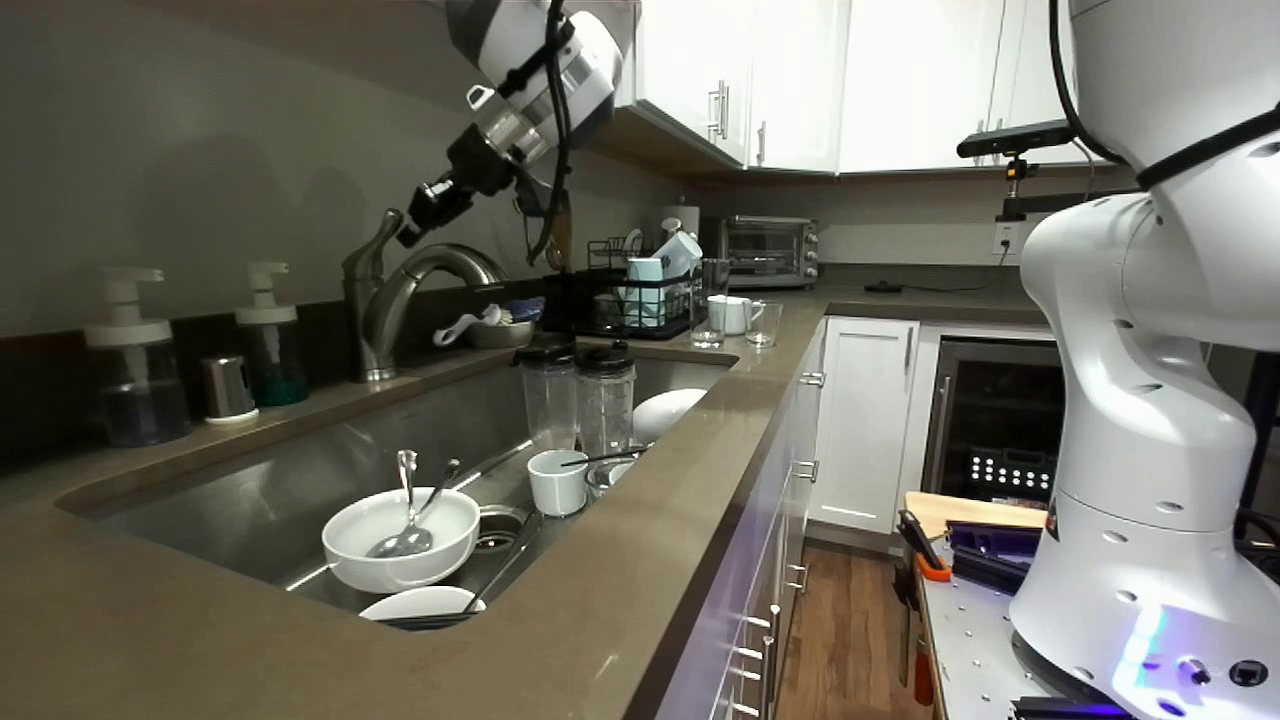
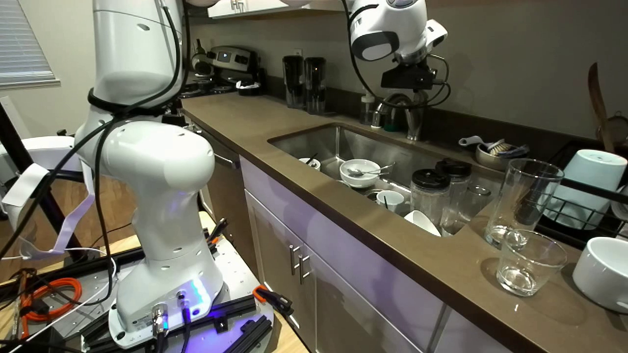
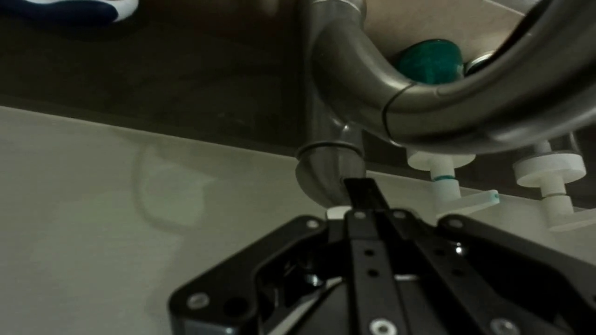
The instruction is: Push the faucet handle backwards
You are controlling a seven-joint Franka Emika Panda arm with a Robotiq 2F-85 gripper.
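A: Where is the faucet handle [image 1: 381,236], and how will it behave?

B: In an exterior view it sits at ten o'clock from the middle: a slim satin-metal lever leaning up from a rounded base. It looks rigid, so I expect no give, just light drag as it swings.

A: Where would you take hold?

B: I wouldn't pinch it. Pushing near the free top end should give the best leverage; lower down it would likely feel heavier, and the slick rounded face could let a fingertip skid off.

A: And the gripper [image 3: 365,190]?

B: Its fingers are pressed together, with nothing seen between them, at about four o'clock from the lever's top and very near. Whether they touch it, I can't tell.

A: Further right?

B: The spout [image 1: 450,258], thick smooth steel, arches over and points towards four o'clock. Next comes a squat grey bowl [image 1: 498,336] on the bench [image 1: 730,420], then two see-through jars [image 1: 606,405] with dark lids in the sink [image 1: 460,425]; glass or plastic, I can't say. Last, a tall drinking glass [image 1: 709,335], straight-walled and clear, surely more fragile than the handle.
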